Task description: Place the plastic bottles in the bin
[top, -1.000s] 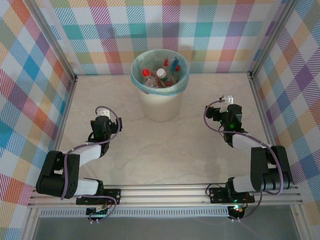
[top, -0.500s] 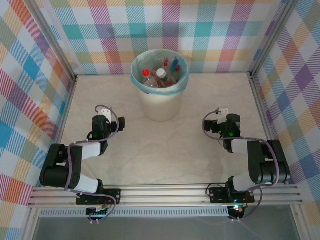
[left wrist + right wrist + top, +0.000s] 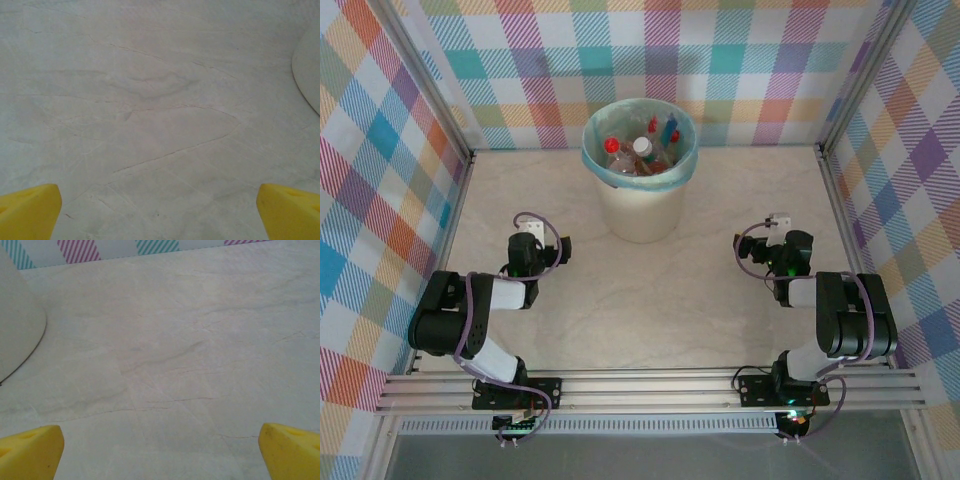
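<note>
Plastic bottles (image 3: 638,150): every one I can see lies inside the bin (image 3: 638,215), piled up with red and white caps showing.
Bin: it stands in the middle at the back of the table (image 3: 650,310). A blue bag (image 3: 687,165) is folded over its rim, I think so the bottles land in the bag.
Left gripper (image 3: 529,229): it sits low, in front of the bin and off to its left, well apart from it. Its yellow fingers (image 3: 27,212) are wide apart and hold nothing.
Right gripper (image 3: 780,222): it sits low, in front of the bin and off to its right, well apart from it. Its yellow fingers (image 3: 30,452) are wide apart too, with just table between them.
Why the arms sit like this: both are folded up close to their bases. I think the job is done, because all the bottles I see are in the bin.
In the way: nothing stands between either gripper and the bin.
Around: bright checked walls (image 3: 520,70) stand behind the bin and on both sides of it.
</note>
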Robot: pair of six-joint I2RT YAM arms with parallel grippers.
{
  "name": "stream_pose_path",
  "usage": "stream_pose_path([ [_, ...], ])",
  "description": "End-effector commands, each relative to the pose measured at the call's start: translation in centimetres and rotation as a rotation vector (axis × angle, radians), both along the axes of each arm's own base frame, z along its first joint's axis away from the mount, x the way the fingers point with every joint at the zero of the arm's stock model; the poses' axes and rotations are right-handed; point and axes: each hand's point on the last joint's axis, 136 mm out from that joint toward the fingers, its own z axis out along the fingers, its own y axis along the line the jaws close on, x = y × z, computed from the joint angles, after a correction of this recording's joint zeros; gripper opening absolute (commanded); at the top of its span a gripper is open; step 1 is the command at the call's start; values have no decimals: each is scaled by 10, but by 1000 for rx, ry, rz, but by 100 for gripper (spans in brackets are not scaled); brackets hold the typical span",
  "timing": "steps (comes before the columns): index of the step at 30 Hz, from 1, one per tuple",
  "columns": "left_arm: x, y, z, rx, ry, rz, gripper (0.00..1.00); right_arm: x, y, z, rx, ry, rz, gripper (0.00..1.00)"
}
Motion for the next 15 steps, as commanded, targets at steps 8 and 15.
stream_pose_path([
  [8, 7, 7, 10, -7, -40, 28, 100, 8, -6, 10, -11, -37, -68, 100],
  [15, 7, 7, 11, -7, -41, 29, 100, 9, -5, 10, -27, -35, -73, 100],
])
